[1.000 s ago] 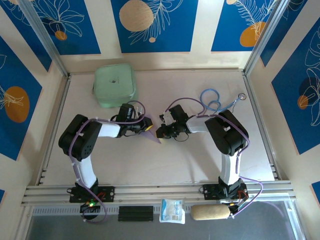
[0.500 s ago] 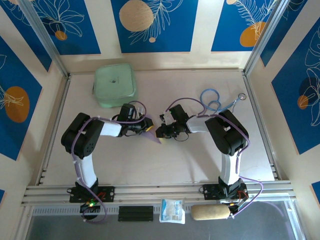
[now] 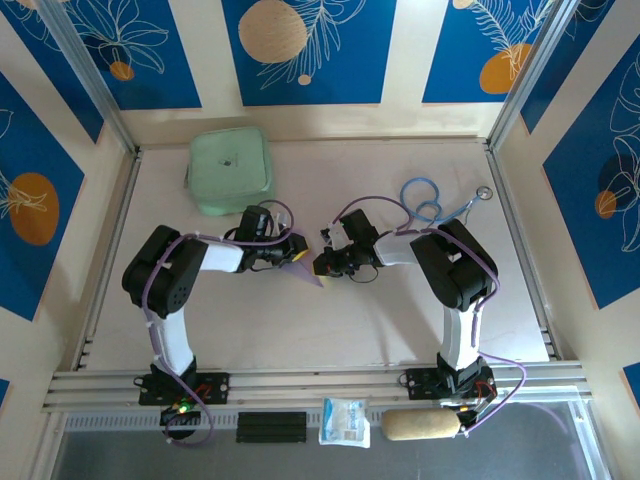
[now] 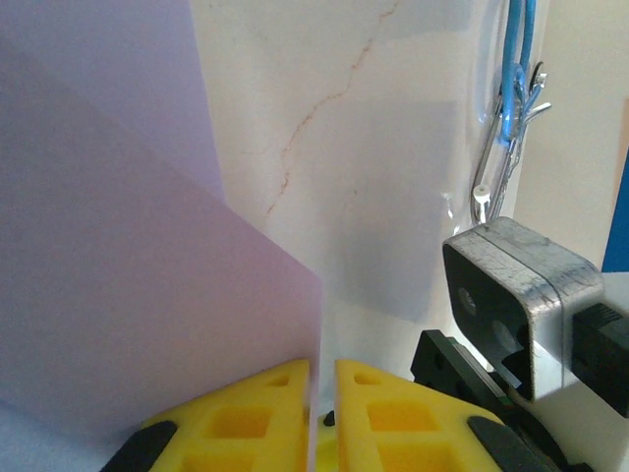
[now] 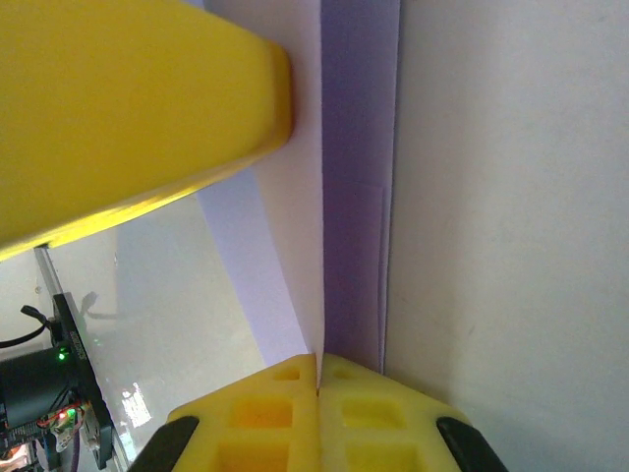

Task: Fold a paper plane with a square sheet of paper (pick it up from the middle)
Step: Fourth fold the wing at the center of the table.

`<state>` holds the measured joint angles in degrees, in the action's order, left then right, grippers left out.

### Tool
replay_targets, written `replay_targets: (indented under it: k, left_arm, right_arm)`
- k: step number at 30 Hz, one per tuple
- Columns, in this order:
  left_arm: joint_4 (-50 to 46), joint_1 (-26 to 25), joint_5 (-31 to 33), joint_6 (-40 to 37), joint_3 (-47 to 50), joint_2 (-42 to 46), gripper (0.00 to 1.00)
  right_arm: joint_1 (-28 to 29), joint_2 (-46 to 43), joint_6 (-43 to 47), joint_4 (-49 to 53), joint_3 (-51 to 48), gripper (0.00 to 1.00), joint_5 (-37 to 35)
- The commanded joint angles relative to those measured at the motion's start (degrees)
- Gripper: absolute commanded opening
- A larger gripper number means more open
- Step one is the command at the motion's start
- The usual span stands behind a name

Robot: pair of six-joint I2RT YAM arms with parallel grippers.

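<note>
Your table (image 3: 250, 320) carries the mint-green pouch (image 3: 230, 170) at its far left. Just to the near right of that pouch, your two grippers meet tip to tip over the lilac sheet of paper (image 3: 305, 270), which hangs off the surface between them, partly folded into overlapping layers. Your left gripper (image 4: 319, 413), nearer the pouch, has its yellow pads slightly open around one edge of the sheet. Your right gripper (image 5: 316, 393), on the side away from the pouch, is pressed fully together on the opposite edge. Well right of the pouch lies a looped blue cord (image 3: 425, 200) with a metal clip.
</note>
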<state>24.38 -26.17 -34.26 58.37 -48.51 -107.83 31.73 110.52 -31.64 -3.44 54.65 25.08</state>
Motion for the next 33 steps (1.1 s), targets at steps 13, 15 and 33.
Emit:
replay_targets:
  k: [13, 15, 33]
  left_arm:
    - [1.66, -0.41, -0.37, -0.35, 1.12, -0.18, 0.13]
    - [1.72, -0.46, -0.63, -0.21, 0.38, -0.95, 0.13]
    - [0.14, -0.45, -0.28, -0.45, -0.91, -2.91, 0.13]
  right_arm:
    - [-1.67, 2.23, -0.98, 2.03, -1.68, 0.04, -1.02]
    - [-1.71, 2.24, -0.98, 2.18, -1.61, 0.05, -1.00]
    - [-1.81, -2.75, -0.45, 6.32, -1.30, 0.15, 1.40]
